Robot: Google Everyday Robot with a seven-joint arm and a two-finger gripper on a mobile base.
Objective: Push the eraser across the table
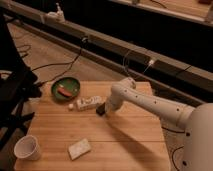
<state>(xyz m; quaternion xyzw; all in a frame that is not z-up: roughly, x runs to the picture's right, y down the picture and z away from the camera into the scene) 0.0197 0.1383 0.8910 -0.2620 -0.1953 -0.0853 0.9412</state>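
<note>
1. The surface [125,142], the task's table of pale wooden planks, fills the lower middle of the view, with dark floor and cables beyond its far edge.
2. The white arm [150,102] reaches in from the right edge toward the middle of the surface, slanting down to the left.
3. A green plate [66,89] sits at the far left corner, with a small red piece lying in it.
4. A white cup [26,148] stands upright at the near left corner.
5. A white box [89,103] lies just right of the plate, toward the far edge, tilted.
6. A pale sponge [79,148] lies near the near edge, right of the cup and well apart from the box.
7. The gripper [102,109] is low over the surface, just right of the box; whether its fingers are apart or together, I cannot tell.
8. The eraser [99,111] is a small dark block at the gripper's tip, near the middle of the surface, close beside the box's right end.
</note>
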